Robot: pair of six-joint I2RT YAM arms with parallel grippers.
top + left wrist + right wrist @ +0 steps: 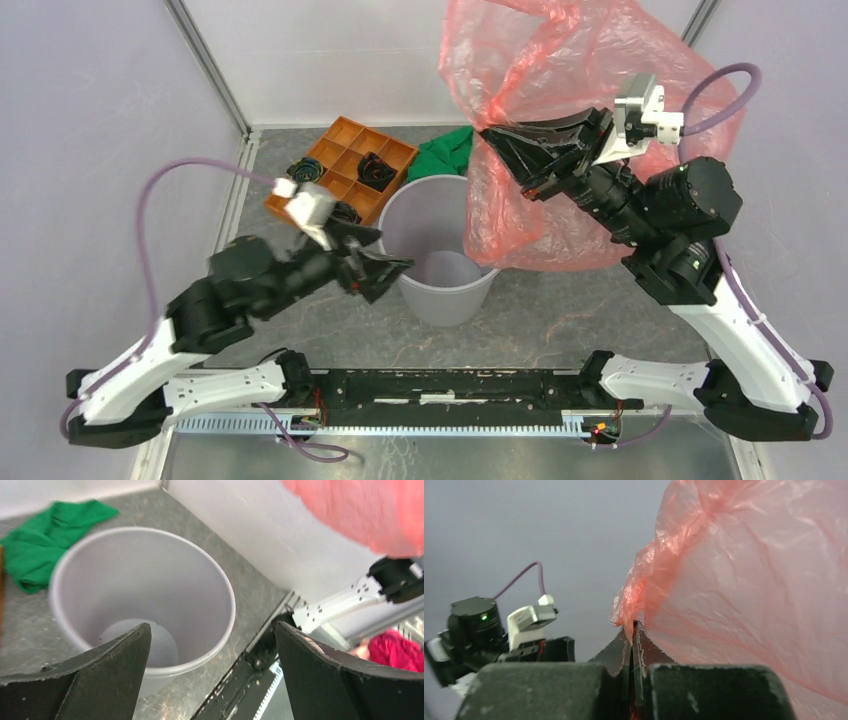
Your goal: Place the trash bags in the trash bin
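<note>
A large loose red-pink trash bag [560, 110] hangs in the air at the back right, its lower end draped beside the bin's right rim. My right gripper [490, 135] is shut on the bag's edge and holds it up; the wrist view shows the bag [754, 580] pinched between the closed fingertips [632, 626]. The round greyish-white trash bin [441, 290] stands mid-table, with nothing inside it in the left wrist view [145, 580]. My left gripper [395, 265] is open and empty at the bin's left rim; its jaws stand wide apart [212, 640].
An orange compartment tray [340, 165] with dark parts lies behind the bin on the left. A green cloth [445, 150] lies behind the bin, seen also in the left wrist view [40, 545]. Enclosure walls close the back and sides.
</note>
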